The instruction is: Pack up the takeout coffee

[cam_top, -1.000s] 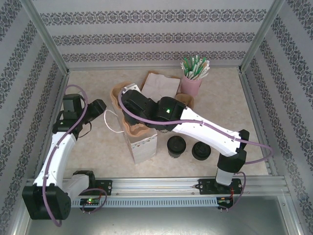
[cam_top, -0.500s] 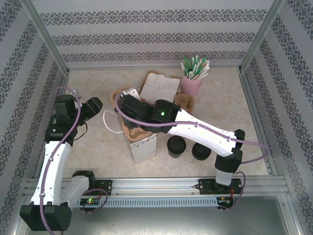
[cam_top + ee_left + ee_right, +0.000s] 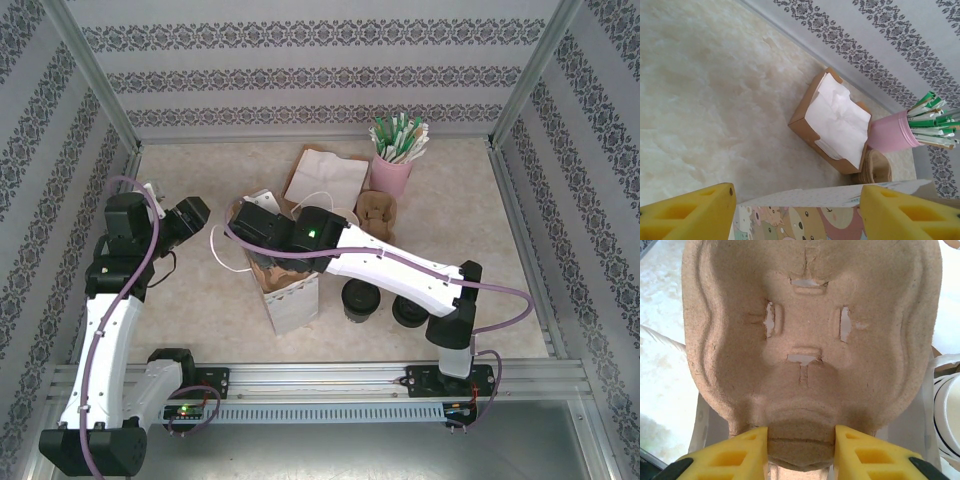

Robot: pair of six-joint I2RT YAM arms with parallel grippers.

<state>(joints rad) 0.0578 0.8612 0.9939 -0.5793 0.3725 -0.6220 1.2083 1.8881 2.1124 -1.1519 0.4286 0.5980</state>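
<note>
The takeout coffee [image 3: 360, 298], a cup under a round black lid, stands on the table just right of the white cartoon-print paper bag [image 3: 296, 302]. My right gripper [image 3: 801, 436] is shut on the edge of a brown pulp cup carrier [image 3: 810, 335] and holds it over the bag's open mouth, where the carrier [image 3: 276, 268] shows beneath the gripper. My left gripper [image 3: 797, 202] is open to the left of the bag. The bag's top rim [image 3: 805, 212] lies beyond its spread yellow fingers [image 3: 687, 215], and nothing is gripped.
A low black stack of lids [image 3: 411, 308] sits right of the coffee. Behind the bag are a cardboard box of white napkins [image 3: 832, 122], a pink cup of green-and-white packets [image 3: 892, 132] and a brown pulp stack [image 3: 875, 167]. Patterned walls enclose the table.
My right arm has carried the pulp carrier lower, onto the bag's mouth. My left arm has drawn slightly back and away from the bag.
</note>
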